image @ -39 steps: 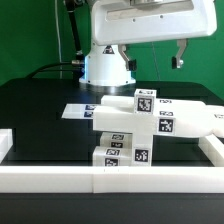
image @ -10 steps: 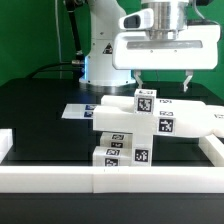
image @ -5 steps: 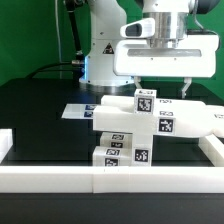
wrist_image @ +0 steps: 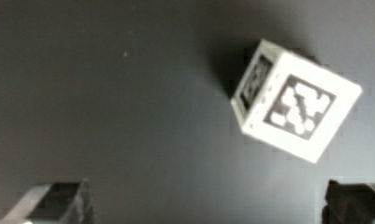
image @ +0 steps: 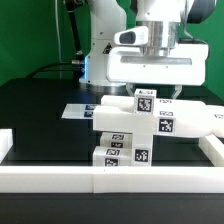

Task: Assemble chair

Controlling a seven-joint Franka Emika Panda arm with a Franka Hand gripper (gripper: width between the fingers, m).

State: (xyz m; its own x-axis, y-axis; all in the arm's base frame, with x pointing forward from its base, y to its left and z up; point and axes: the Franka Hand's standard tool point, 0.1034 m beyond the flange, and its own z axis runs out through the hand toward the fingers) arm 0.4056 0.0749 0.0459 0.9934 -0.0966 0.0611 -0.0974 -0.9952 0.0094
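Note:
The chair's white tagged pieces sit in a cluster on the black table: a small post (image: 144, 101) on top, notched blocks (image: 120, 138) below it, and a long piece (image: 188, 119) to the exterior view's right. My gripper (image: 152, 88) hangs low just behind and above the post; its fingers show on either side of the post. In the wrist view a white tagged piece (wrist_image: 294, 100) lies tilted ahead of my gripper (wrist_image: 205, 205). Both fingertips (wrist_image: 52, 200) stand far apart with only dark table between them. The gripper is open and empty.
A low white border rail (image: 110, 178) runs along the front and up both sides. The marker board (image: 78, 110) lies flat behind the cluster at the exterior view's left. The arm's base (image: 104, 62) stands at the back.
The gripper has come down from high up to just behind the top post. The chair pieces have not moved.

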